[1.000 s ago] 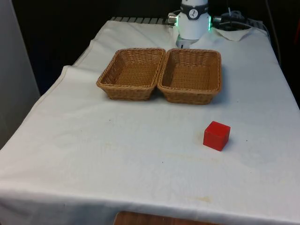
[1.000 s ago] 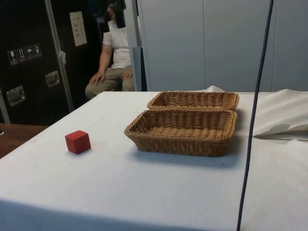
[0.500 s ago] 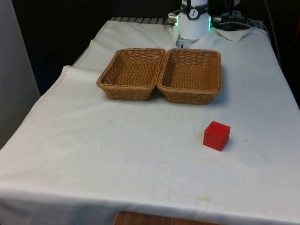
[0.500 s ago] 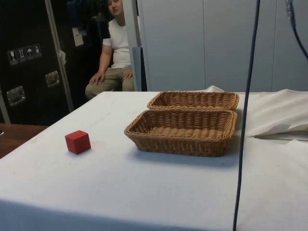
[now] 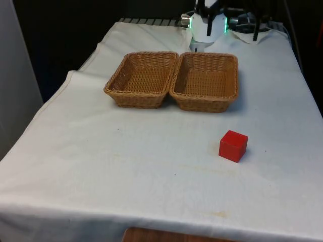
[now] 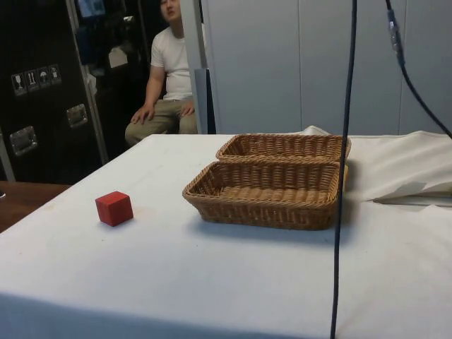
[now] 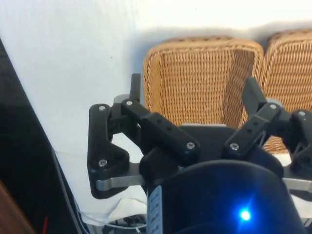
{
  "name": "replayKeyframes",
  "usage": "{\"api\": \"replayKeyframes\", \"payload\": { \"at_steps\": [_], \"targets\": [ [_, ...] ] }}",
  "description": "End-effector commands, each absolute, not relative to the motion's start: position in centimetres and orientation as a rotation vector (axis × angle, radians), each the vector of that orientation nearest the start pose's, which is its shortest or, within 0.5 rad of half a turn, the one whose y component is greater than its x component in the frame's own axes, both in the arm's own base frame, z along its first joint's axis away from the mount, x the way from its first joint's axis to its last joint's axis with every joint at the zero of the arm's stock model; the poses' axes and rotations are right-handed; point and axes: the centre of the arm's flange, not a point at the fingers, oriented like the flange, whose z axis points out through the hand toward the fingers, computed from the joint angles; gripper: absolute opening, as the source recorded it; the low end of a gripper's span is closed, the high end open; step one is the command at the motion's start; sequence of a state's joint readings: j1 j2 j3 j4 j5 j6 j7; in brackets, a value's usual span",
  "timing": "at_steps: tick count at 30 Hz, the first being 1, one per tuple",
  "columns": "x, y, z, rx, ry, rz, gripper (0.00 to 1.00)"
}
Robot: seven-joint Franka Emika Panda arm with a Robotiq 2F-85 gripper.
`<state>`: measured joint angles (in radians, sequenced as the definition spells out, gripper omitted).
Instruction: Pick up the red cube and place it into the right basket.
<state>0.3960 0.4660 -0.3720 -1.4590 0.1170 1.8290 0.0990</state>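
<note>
Tool (image 7: 195,100) fingers spread wide above the baskets (image 5: 174,80), I see; red cube (image 5: 233,145) sits on the counter (image 5: 126,166) well apart from them.

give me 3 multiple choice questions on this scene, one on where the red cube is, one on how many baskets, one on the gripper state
1. Where is the red cube?
A. in a basket
B. on the white cloth, apart from the baskets
C. between the gripper's fingers

2. How many wicker baskets are there?
A. one
B. two
C. three

3. How is the gripper?
A. open and empty
B. shut on the cube
C. shut on a basket rim

Answers:
1 B, the cube sits alone on the cloth.
2 B, the left basket and right basket stand side by side.
3 A, the wrist view shows the fingers spread apart with nothing between them.
</note>
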Motion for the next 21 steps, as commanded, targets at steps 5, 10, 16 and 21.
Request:
{"api": "replayKeyframes", "payload": {
  "at_steps": [5,10,16,21],
  "targets": [
    [68.6,7.2,41.6,-3.186,0.169,0.07,1.0],
    [69.1,7.7,41.2,-3.187,0.195,0.044,1.0],
    [69.8,8.6,41.0,-3.19,0.219,-0.003,1.0],
    [70.5,9.2,40.9,-3.188,0.237,-0.043,1.0]
  ]
}}
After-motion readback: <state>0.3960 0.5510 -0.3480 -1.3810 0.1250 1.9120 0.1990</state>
